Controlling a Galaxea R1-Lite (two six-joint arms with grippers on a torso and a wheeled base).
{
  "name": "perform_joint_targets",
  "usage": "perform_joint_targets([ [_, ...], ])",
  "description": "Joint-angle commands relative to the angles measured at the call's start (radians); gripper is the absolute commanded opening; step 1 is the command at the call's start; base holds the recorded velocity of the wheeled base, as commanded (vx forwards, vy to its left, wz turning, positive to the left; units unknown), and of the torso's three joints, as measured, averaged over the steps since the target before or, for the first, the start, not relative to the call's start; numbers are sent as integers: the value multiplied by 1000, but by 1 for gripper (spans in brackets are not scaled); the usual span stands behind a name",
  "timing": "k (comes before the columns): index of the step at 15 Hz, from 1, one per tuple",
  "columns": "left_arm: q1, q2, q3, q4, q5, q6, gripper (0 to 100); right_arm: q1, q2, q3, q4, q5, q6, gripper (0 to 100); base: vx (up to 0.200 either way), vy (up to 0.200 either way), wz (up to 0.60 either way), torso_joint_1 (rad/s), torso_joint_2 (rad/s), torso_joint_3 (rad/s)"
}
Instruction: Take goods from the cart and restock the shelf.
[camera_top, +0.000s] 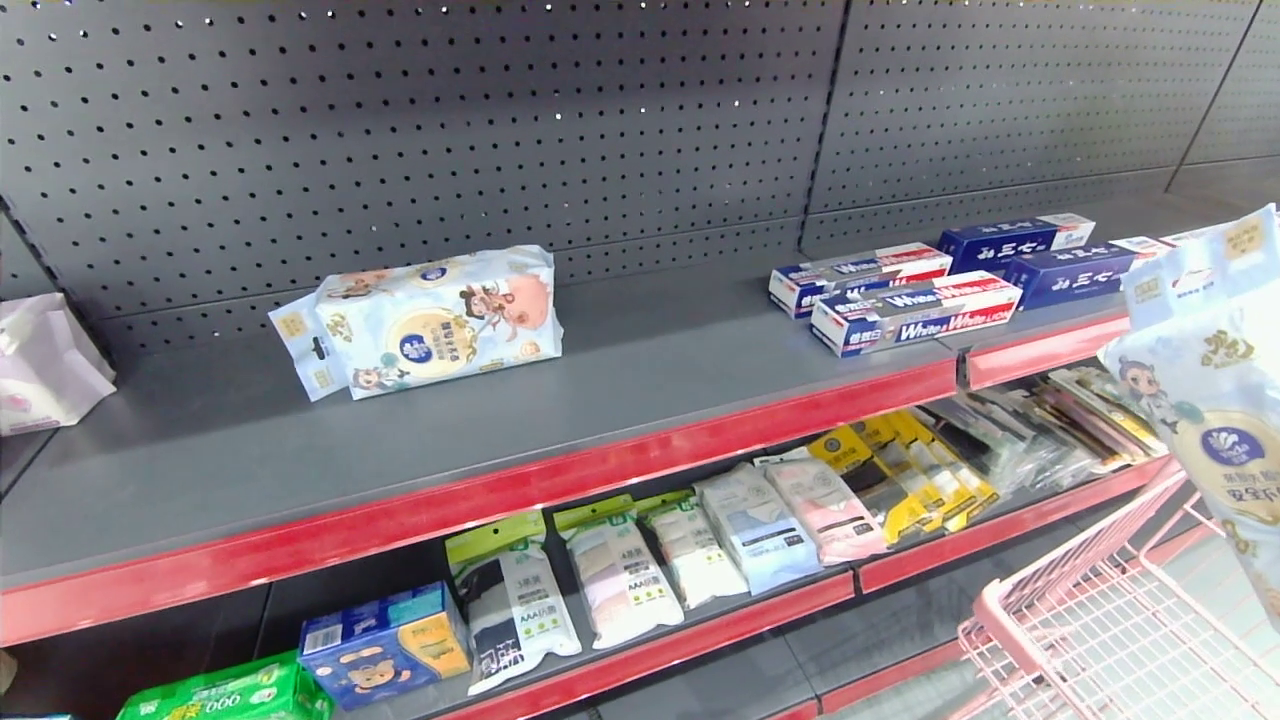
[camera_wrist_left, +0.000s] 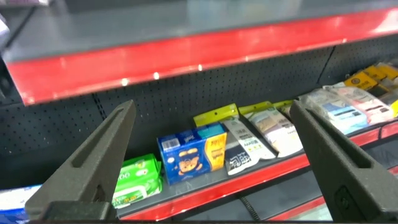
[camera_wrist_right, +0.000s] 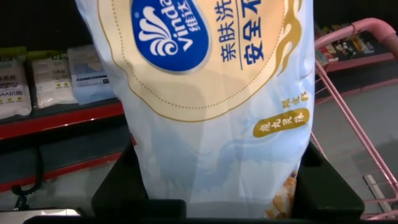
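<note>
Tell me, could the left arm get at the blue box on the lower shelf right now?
Probably yes: its jaws stand open and empty, facing the blue box, with nothing in between.

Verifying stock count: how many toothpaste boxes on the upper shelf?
4: white-red front box, white-red back box, blue back box, blue front box. Held tissue pack may hide more.

Toothpaste: two white-red-blue cardboard boxes (camera_top: 915, 312) one behind the other — two dark blue cardboard boxes (camera_top: 1010, 243) just to the right.
Lower row: clear plastic packs with green card headers (camera_top: 615, 575), overlapping.
Beside them: blue cardboard box (camera_top: 385, 645) next to a green soft plastic pack (camera_top: 230, 692).
</note>
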Motion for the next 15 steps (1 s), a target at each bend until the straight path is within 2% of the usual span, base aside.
perform_joint_targets([
  [1, 0, 1, 0, 0, 0, 1, 100, 1, -6, 9, 0, 0, -7, 0, 0, 0, 0, 227, -510, -271],
  [5, 0, 1, 0, 0, 0, 0, 100, 1, -7, 12, 0, 0, -13, 0, 0, 0, 0, 246, -544, -297],
  [15, 0, 1, 2, 0, 0, 0, 100, 3, 6, 12, 0, 10, -38, 0, 0, 0, 0, 180, -376, -203],
])
